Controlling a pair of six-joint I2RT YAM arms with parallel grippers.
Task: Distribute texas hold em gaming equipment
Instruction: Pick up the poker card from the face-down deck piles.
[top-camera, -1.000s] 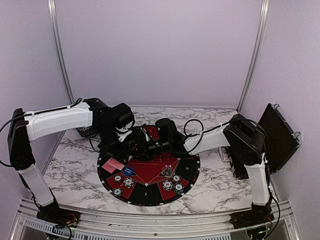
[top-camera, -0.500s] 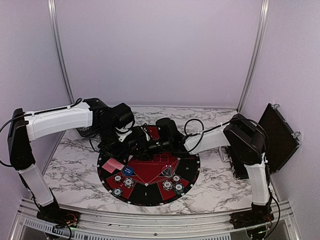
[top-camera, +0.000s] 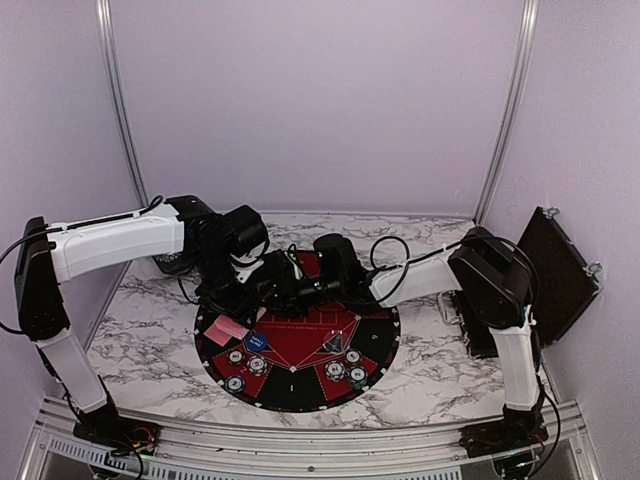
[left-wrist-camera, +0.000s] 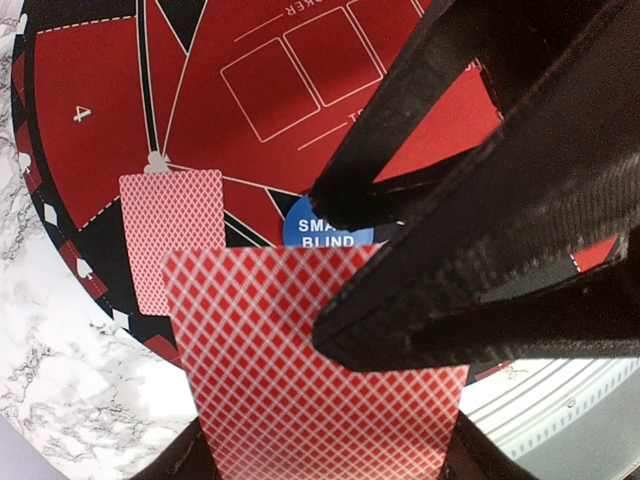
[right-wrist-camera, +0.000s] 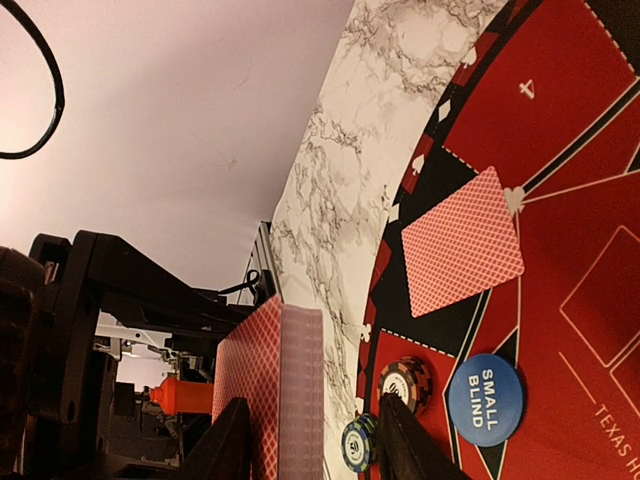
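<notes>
My left gripper (top-camera: 258, 287) (left-wrist-camera: 325, 445) is shut on a deck of red-backed cards (left-wrist-camera: 300, 390) by its edges, above the mat's left part. My right gripper (top-camera: 297, 288) (right-wrist-camera: 310, 445) is open around that deck (right-wrist-camera: 290, 400): one finger lies against the red back, the other stands off the far side with a gap. One card (top-camera: 228, 329) (left-wrist-camera: 170, 235) (right-wrist-camera: 460, 240) lies face down on the mat. The blue "small blind" marker (top-camera: 257, 342) (left-wrist-camera: 328, 228) (right-wrist-camera: 485, 400) lies beside it. Striped chips (top-camera: 258, 364) (right-wrist-camera: 405, 382) sit in two groups near the mat's front. I see no orange disc.
The round black-and-red mat (top-camera: 380, 335) lies mid-table on marble. A small clear triangular piece (top-camera: 333, 343) stands on it right of centre. The black case (top-camera: 555, 275) leans at the right wall. Both arms cross over the mat's back half.
The right wrist has shifted very slightly; both grippers stay together at the deck.
</notes>
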